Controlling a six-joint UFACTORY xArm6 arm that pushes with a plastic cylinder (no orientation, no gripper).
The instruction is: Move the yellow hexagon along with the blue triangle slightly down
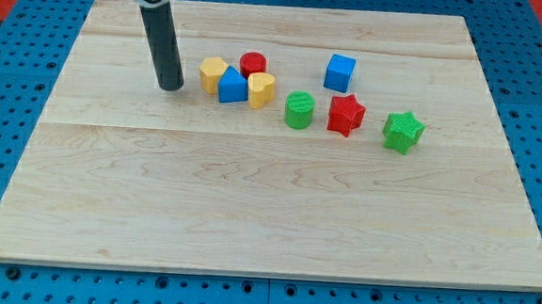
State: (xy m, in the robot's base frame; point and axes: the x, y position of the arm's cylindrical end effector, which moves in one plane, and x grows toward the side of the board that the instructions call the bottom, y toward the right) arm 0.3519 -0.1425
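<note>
My tip (171,86) is seen resting on the counter (267,208), just left of the yellow hexagon (212,74); nothing is held, as no gripper is fitted. The blue triangle (232,85) is pressed between that hexagon and a second yellow block (261,89), with a red cylinder (253,63) behind.

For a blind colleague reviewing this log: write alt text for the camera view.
My tip rests on a pale wooden board, just left of a yellow hexagon block that touches a blue triangle block, with a red cylinder and another yellow block packed against them. Further right sit a blue cube, green cylinder, red star and green star.
</note>
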